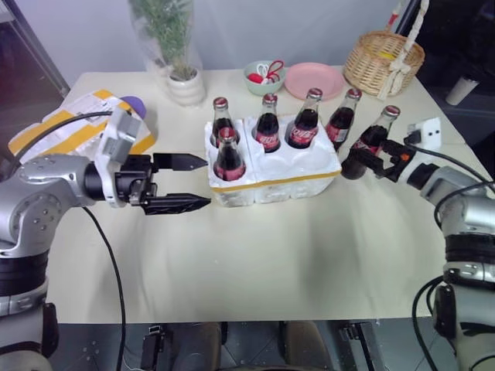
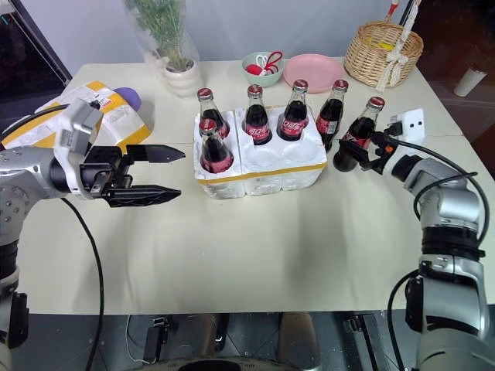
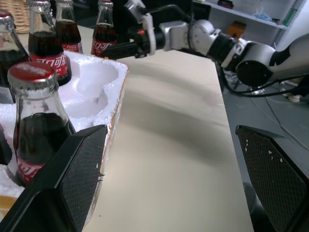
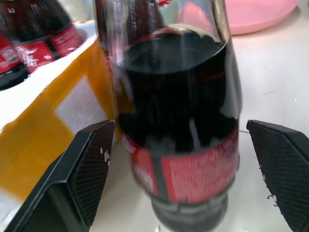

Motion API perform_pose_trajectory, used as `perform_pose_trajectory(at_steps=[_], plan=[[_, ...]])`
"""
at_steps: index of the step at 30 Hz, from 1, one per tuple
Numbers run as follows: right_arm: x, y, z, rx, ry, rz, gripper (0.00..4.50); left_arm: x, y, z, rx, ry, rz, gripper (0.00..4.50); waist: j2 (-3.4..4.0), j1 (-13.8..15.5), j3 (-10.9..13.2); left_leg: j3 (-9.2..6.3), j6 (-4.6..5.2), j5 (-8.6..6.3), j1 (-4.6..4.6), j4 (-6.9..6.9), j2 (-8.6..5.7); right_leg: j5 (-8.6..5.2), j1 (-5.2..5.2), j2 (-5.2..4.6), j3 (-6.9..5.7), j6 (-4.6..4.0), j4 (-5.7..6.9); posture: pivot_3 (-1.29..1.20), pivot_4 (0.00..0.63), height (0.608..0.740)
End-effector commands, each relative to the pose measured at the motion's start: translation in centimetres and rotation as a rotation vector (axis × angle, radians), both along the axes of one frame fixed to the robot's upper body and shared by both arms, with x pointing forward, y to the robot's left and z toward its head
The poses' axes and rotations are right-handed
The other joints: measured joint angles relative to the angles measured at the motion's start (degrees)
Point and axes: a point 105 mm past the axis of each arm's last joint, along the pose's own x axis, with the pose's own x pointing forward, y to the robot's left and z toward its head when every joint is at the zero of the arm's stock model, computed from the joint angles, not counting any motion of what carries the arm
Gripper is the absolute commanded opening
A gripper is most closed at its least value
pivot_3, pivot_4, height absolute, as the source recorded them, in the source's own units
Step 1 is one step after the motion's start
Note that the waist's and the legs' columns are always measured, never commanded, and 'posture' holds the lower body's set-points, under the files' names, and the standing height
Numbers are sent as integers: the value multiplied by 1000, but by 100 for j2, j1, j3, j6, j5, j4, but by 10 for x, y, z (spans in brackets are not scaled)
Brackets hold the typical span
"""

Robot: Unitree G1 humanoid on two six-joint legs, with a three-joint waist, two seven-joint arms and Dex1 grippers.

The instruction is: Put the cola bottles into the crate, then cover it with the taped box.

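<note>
Desk carries the crate, white styrofoam with a thin yellow band, at centre. Four cola bottles stand in its wells: three along the far row and one in the near-left well. The two remaining near wells look empty.

Two more bottles stand on the desk just beside the crate's right end: one at the far corner, and the rightmost bottle slightly nearer.

Right gripper is level, jaws wide, with the rightmost bottle's lower body between its fingers. In the right wrist view a gap shows on each side of the glass, so no grip is closed.

Left gripper hovers just left of the crate, pointing at its left end, jaws wide, holding nothing.

Taped box with wide yellow bands lies at the far-left desk edge, behind the left arm, well apart from the crate.
</note>
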Motion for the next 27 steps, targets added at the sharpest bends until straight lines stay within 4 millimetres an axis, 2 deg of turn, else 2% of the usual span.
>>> perform_pose_trajectory(at_steps=[1, 4, 7, 10, 12, 15, 17, 21, 24, 27], plan=[[3, 6, 11, -6, -52, 29, 3946, -3, -1, 13, -11, -64, -13, 4500, 0, -6, 0, 0, 0, 0, 0, 0, 0, 0, 0, 0, 0, 0, -1, 0, 150, 737], [2, 7, 17, 2, -81, 31, 2822, -3, -1, 16, -13, -73, -10, 4500, 0, -8, 0, 0, 0, 0, 0, 0, 0, 0, 0, 0, 0, 0, -1, 0, 150, 737], [-4, 4, 38, 37, -170, 31, 2778, -2, 1, 17, -12, -80, 2, 4500, 0, -8, 0, 0, 0, 0, -1, -1, 0, 0, -1, 1, 0, 0, -1, 0, 150, 737], [-14, -1, 73, 111, -288, 23, 2778, -1, 3, 19, -12, -84, 14, 4500, 11, -6, 6, 0, -1, 0, -5, -3, 0, 0, -9, 0, 0, 0, 0, 0, 150, 737], [-26, 4, 94, 137, -335, 63, 2778, 0, 4, 21, -18, -89, 22, 4500, 26, -4, 15, 2, -1, 1, -10, -3, -1, 0, -14, -1, 3, 0, 0, 0, 150, 737], [-45, 25, 117, 174, -368, 177, 2778, 3, 4, 24, -28, -102, 33, 4500, 30, -10, 18, 2, -1, 0, -11, -4, -1, 0, -18, 0, 3, 0, 2, 0, 150, 737], [-55, 36, 126, 180, -383, 235, 2778, 3, 4, 25, -29, -106, 35, 4500, 30, -18, 18, 1, 0, 0, -10, -5, 0, 0, -18, 1, 3, 0, 2, 0, 150, 737], [-80, 81, 152, 250, -410, 456, 2778, 5, 4, 27, -32, -117, 39, 4500, 29, -22, 18, 2, 1, 0, -9, -3, 0, 0, -16, 1, 4, 0, 3, 0, 150, 737], [-80, 100, 150, 237, -385, 500, 2778, 7, 3, 28, -34, -121, 41, 4500, 29, -9, 18, 1, 1, 0, -9, -3, 0, 0, -17, 1, 4, 0, 5, 0, 150, 737], [-66, 119, 136, 180, -346, 490, 2778, 8, 2, 29, -37, -126, 42, 4500, 27, -3, 17, 1, 1, 0, -9, -1, 0, 0, -15, 0, 4, 0, 4, 0, 150, 737]])
